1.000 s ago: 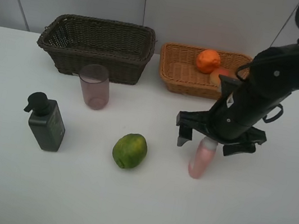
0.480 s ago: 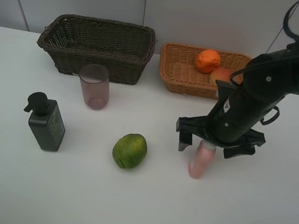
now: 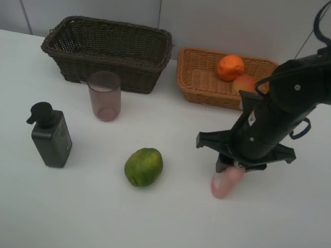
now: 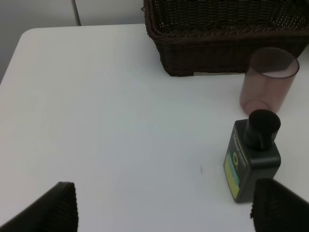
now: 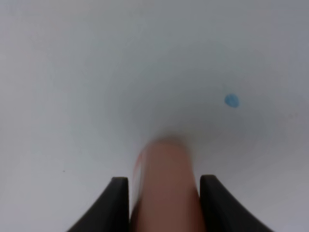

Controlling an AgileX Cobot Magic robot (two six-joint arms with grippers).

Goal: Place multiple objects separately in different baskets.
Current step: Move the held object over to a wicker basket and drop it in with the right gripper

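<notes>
The right claw (image 3: pixel 232 165), gaping a moment ago, has clenched on the pink spray bottle (image 3: pixel 224 185) lying between the table (image 3: pixel 297 245)'s middle and right edge (not yet lifted), so carrying it to the dark wicker basket (image 3: pixel 99 66) seems next.

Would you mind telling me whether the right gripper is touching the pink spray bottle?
Touching: in the right wrist view the right gripper has both fingers pressed against the sides of the pink spray bottle.
</notes>
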